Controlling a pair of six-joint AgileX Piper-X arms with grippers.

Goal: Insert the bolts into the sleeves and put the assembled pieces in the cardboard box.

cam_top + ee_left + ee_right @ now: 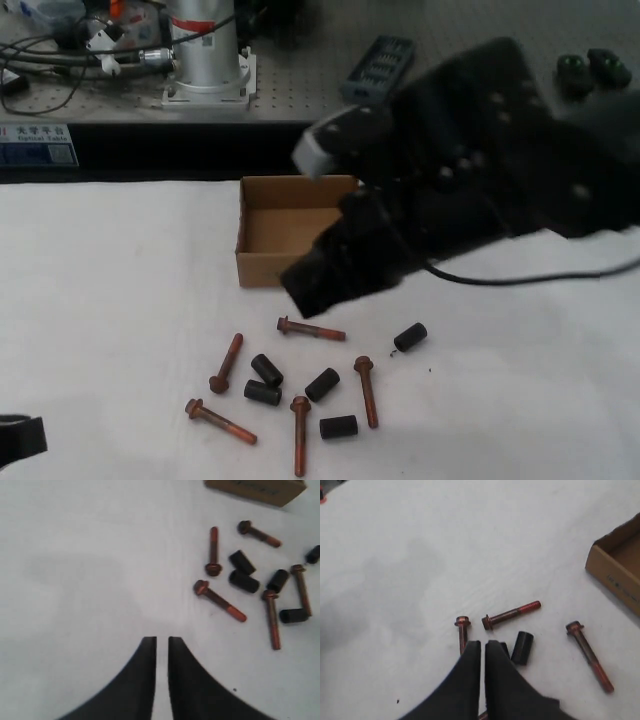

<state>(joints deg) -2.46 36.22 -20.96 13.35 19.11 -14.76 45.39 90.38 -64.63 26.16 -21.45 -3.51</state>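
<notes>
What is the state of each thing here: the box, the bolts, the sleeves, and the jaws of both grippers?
cardboard box: open on top, no piece seen inside.
bolts: five, lying loose, none in a sleeve.
sleeves: five, lying loose, all without a bolt.
left gripper: jaws shut, holding nothing.
right gripper: jaws shut, holding nothing.
</notes>
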